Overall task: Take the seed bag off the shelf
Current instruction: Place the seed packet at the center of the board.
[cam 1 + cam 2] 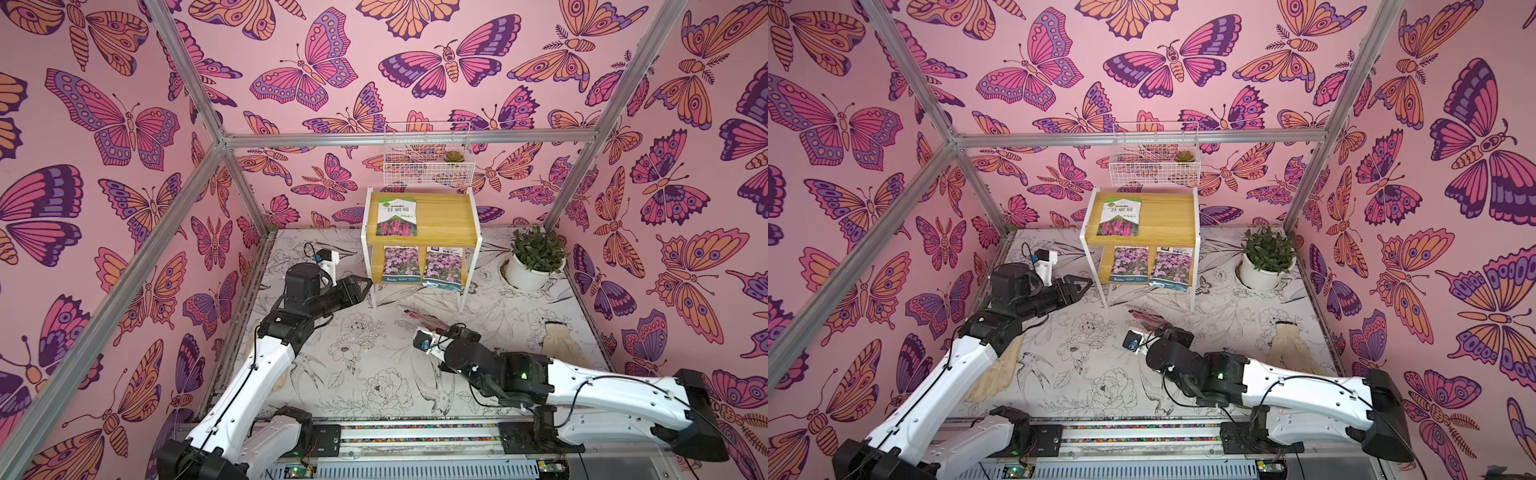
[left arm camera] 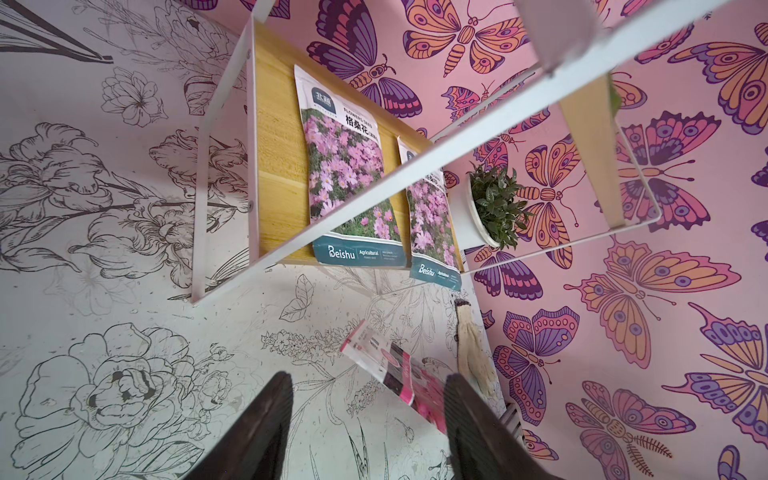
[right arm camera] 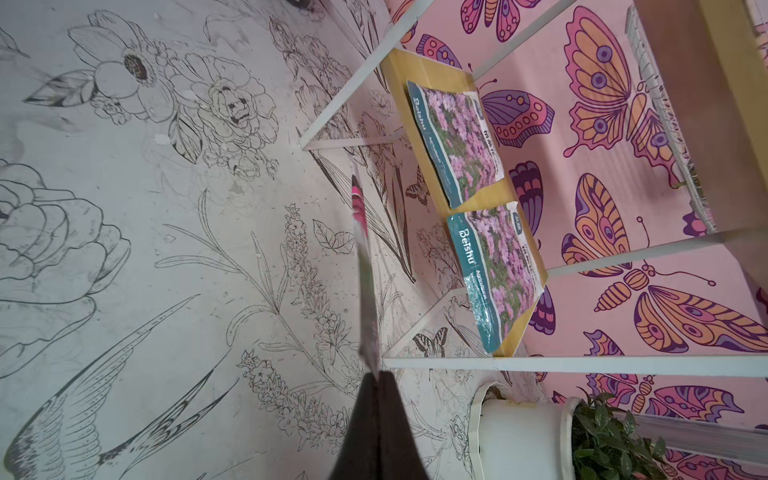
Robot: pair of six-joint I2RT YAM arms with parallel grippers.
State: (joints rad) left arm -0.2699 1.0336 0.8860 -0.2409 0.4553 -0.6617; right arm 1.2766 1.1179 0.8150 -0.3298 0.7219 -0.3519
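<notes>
Right tool (image 3: pixel 376 380) clamped on pink seed bag (image 1: pixel 419 318), off shelf (image 1: pixel 440 216), low over bench (image 1: pixel 365 353) centre. Thin-edge pinch: bag may slip or swing into shelf leg. Left tool (image 2: pixel 368 419) parted, empty, near shelf.

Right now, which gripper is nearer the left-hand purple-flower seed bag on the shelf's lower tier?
Left. The left gripper hovers just beside the shelf, level with that purple-flower seed bag. The right gripper sits farther out in front, its fingers shut on a pink seed bag.
</notes>
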